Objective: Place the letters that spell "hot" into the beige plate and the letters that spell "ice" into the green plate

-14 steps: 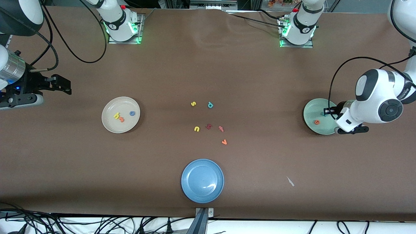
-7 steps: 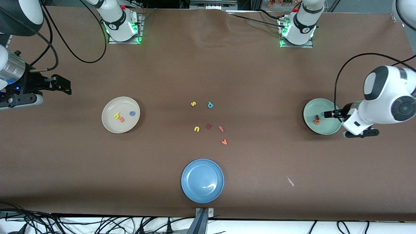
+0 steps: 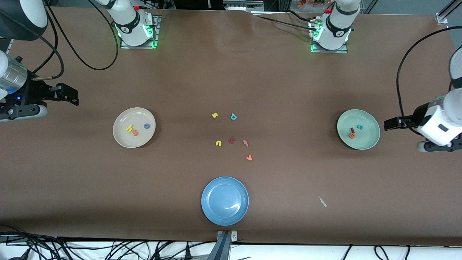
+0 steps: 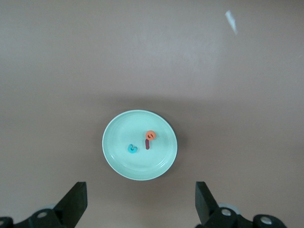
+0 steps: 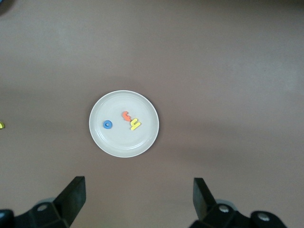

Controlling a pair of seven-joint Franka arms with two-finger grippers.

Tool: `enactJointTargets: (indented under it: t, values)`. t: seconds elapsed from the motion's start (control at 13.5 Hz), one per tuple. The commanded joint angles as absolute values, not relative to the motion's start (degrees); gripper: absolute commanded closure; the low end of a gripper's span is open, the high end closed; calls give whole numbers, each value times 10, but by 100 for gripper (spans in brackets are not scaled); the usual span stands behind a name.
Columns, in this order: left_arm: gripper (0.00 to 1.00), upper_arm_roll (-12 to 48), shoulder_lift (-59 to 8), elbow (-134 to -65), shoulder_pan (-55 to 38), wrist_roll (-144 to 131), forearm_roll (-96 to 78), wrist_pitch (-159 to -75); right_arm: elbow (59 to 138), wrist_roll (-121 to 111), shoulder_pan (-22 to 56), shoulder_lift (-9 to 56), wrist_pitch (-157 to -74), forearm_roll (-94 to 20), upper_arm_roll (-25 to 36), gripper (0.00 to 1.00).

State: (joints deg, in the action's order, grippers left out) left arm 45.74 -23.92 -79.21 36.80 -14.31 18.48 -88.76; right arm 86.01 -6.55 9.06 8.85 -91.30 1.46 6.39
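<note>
The green plate (image 3: 368,138) (image 4: 118,140) holds a dark red i (image 3: 352,130) (image 4: 147,144), an orange e (image 3: 351,135) (image 4: 150,135) and a teal c (image 3: 360,126) (image 4: 132,148). My left gripper (image 3: 387,124) (image 4: 140,195) hangs open and empty over bare table just off that plate, toward the left arm's end. The beige plate (image 3: 124,139) (image 5: 114,138) holds a yellow h (image 3: 129,128) (image 5: 135,125), an orange t (image 3: 135,133) (image 5: 126,116) and a blue o (image 3: 146,126) (image 5: 108,124). My right gripper (image 3: 72,96) (image 5: 137,191) waits open off the beige plate, toward the right arm's end.
Loose letters lie mid-table: yellow s (image 3: 214,115), teal p (image 3: 233,116), yellow u (image 3: 218,143), a dark red angular letter (image 3: 232,140), a pinkish t (image 3: 245,143), an orange v (image 3: 248,157). A blue plate (image 3: 216,191) sits nearest the front camera. A white scrap (image 3: 322,201) lies beside it.
My left gripper opened and let go of the teal c, which now lies in the green plate. It then drew back off the plate toward the left arm's end. The right arm stayed still.
</note>
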Motion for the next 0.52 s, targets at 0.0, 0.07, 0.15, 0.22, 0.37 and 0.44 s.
enactJointTargets:
  t: [0.0, 0.07, 0.15, 0.22, 0.37, 0.44]
  values:
    - [0, 460, -244, -748, 359, -137, 174, -870, 844, -59, 89, 96, -909, 20, 63, 0]
    - [0, 458, -245, -737, 351, -137, 174, -868, 844, -59, 89, 96, -909, 20, 63, 0]
    - [0, 458, -245, -735, 345, -136, 175, -867, 844, -59, 89, 96, -909, 20, 63, 0]
    - [0, 458, -245, -735, 344, -135, 174, -869, 844, -59, 89, 96, -909, 20, 63, 0]
    - [0, 458, -251, -732, 335, -137, 167, -893, 844, -59, 89, 96, -909, 20, 63, 0]
    - [0, 460, -250, -733, 332, -141, 164, -893, 844, -59, 89, 97, -909, 19, 63, 0]
